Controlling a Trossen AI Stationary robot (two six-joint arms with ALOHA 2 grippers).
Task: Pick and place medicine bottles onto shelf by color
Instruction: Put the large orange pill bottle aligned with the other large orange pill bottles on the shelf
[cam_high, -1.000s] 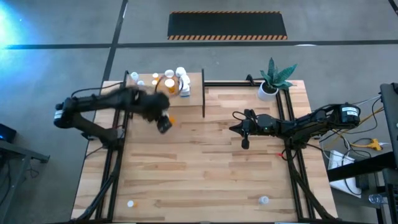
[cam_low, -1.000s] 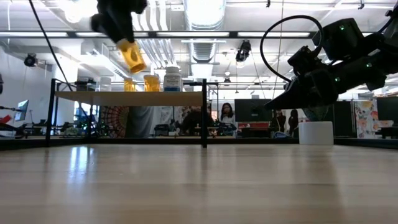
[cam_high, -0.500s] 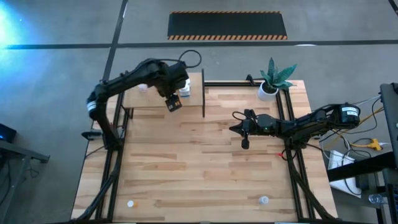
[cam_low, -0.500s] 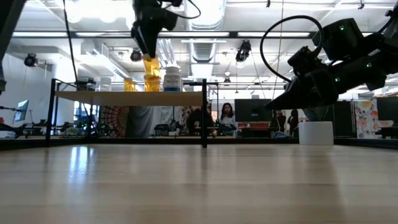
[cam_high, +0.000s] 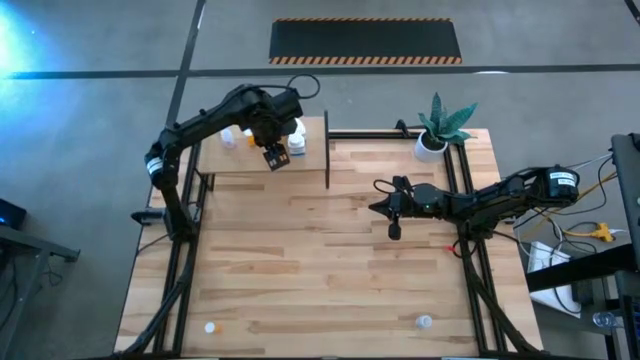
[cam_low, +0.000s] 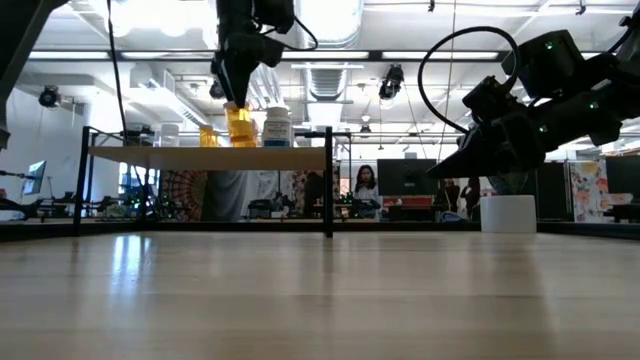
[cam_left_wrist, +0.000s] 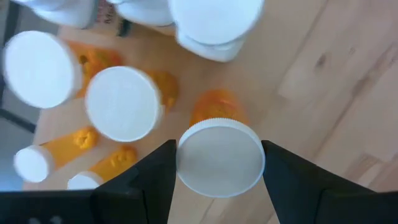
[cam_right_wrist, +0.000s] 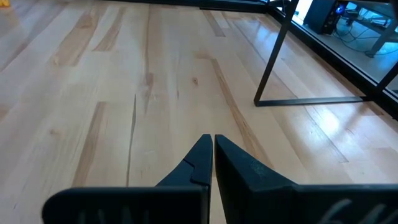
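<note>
Orange bottle (cam_left_wrist: 218, 155), white-capped, upright over the shelf (cam_high: 312, 150) beside other orange and white bottles (cam_left_wrist: 124, 102).

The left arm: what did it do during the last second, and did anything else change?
The left gripper, holding an orange bottle by its white cap, swung from the open table to above the shelf, beside the bottles standing there. Its grip is unchanged. The right gripper stayed shut over the table's right side; the two bottles at the near edge did not move.

Orange bottle (cam_left_wrist: 214, 118) with white cap, amid other orange bottles (cam_left_wrist: 127, 102); pale wooden shelf (cam_high: 310, 150); black end effector (cam_left_wrist: 217, 163); green plant (cam_high: 447, 120), white pot (cam_high: 431, 146).
</note>
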